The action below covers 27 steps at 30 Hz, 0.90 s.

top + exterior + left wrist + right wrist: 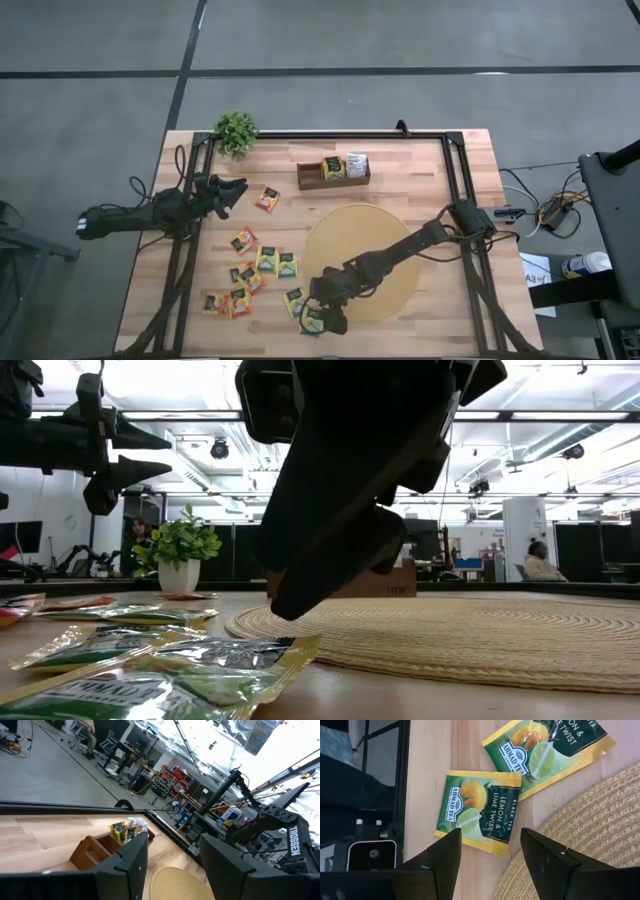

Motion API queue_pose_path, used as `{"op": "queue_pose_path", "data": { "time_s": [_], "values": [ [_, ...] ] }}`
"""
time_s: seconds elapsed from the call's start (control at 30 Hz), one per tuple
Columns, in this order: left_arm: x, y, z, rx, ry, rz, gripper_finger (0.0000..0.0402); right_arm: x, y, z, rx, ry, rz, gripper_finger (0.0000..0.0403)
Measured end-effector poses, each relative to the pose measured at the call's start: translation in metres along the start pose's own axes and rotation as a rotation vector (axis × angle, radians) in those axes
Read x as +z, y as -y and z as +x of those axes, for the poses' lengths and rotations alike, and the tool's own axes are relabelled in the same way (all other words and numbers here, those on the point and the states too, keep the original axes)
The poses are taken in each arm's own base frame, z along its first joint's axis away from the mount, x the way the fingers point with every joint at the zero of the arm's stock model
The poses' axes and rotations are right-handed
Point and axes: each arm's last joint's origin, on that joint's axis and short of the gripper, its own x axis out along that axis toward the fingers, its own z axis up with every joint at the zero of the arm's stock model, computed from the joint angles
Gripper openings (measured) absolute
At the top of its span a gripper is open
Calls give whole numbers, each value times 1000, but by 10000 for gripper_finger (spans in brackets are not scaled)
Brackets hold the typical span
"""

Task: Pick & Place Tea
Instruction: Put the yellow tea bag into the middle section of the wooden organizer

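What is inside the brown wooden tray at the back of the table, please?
The wooden tray holds a yellow-green sachet and a white sachet, both upright; its third slot looks empty. Anything behind them is hidden.

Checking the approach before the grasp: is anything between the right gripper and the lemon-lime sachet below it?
Nothing visible. The right gripper hangs open above the sachet, which lies flat on bare wood beside the round mat, a second sachet touching it.

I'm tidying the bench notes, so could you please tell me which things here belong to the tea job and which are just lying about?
Belongs to the job:
- tea sachets
- wooden tray, some sachets already in it
- right pincer, open over a lemon sachet

Just lying about:
- round mat
- potted plant
- left pincer, waiting open
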Motion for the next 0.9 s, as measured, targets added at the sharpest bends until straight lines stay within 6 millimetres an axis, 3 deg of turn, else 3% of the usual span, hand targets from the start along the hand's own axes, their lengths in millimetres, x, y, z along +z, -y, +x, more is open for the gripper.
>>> {"op": "queue_pose_path", "data": {
  "time_s": [0.4,0.9],
  "values": [
    [0,0,0,0,0,0,174,-5,6,12,-9,-24,-2,203],
    [0,0,0,0,0,0,174,-8,8,12,-55,-48,-51,203]
  ]
}}
